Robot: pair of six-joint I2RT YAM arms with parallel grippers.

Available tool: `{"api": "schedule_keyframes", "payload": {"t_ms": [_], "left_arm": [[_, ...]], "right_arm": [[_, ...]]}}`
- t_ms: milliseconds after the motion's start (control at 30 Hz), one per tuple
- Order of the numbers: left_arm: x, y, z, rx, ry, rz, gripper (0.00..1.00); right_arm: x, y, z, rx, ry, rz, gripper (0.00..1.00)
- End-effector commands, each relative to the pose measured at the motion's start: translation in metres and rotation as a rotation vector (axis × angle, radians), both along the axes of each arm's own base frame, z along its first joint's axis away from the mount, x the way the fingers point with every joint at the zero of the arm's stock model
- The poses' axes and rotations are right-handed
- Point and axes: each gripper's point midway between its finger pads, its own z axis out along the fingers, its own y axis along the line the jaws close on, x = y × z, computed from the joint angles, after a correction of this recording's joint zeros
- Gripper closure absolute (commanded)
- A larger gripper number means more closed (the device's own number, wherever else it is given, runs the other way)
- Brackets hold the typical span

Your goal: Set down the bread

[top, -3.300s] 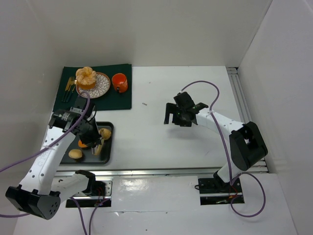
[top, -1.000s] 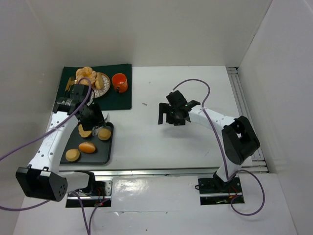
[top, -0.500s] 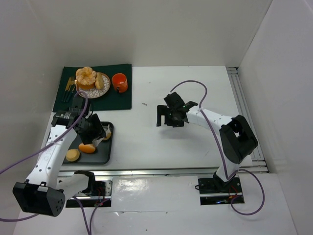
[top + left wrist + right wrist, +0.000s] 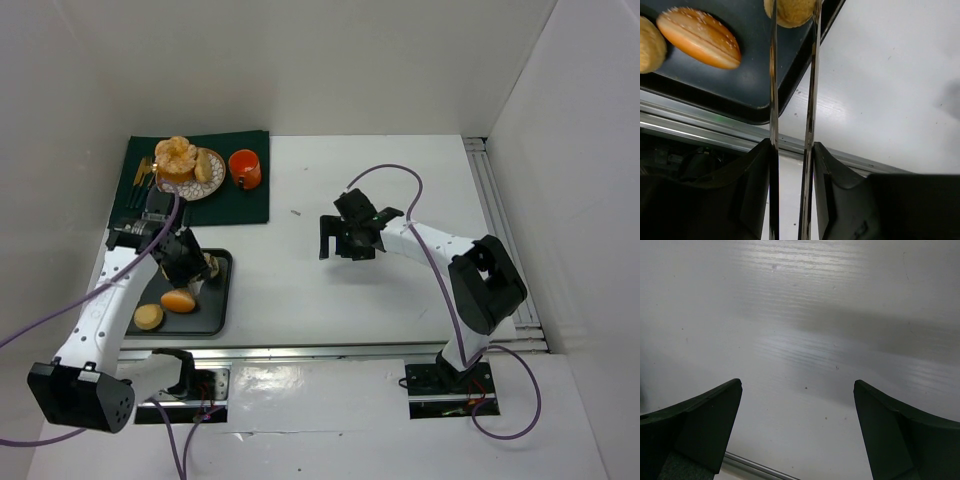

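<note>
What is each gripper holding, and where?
Left gripper: jaws flank the sides of a small round golden bread roll; grip cannot be told. Right gripper: nothing.

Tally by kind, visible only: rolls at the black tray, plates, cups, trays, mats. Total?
Rolls at the tray: 3, one roll in the left tool
Plates: 1
Cups: 1
Trays: 1
Mats: 1
Total: 7

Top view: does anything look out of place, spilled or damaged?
Only a small dark speck lies alone on the white table, right of the green mat; it is too small to identify. Nothing looks spilled or damaged.
</note>
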Motion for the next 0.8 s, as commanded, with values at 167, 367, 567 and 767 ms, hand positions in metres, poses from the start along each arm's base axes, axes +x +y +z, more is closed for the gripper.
{"api": "schedule_keyframes", "payload": {"t_ms": [167,367,567,767], "left_arm": [[0.051,0.031,0.072,0.126,-0.185,0.051,0.66],[0.136,0.038,0.091,0.096,-0.325,0.077,0.66],[0.213,0.044,0.069,0.042,-0.318,0.09,0.66],[0.25,0.059,0.07,0.047,-0.334,0.121,0.66]], "right_arm": [[0.004,0.004,0.006,0.008,-0.034,0.0,0.0],[0.005,0.003,0.006,0.002,-0.039,-0.005,0.0],[0.008,-0.005,0.008,-0.042,-0.05,-0.021,0.0],[0.01,-0.011,0.009,-0.072,-0.057,-0.038,0.0]]}}
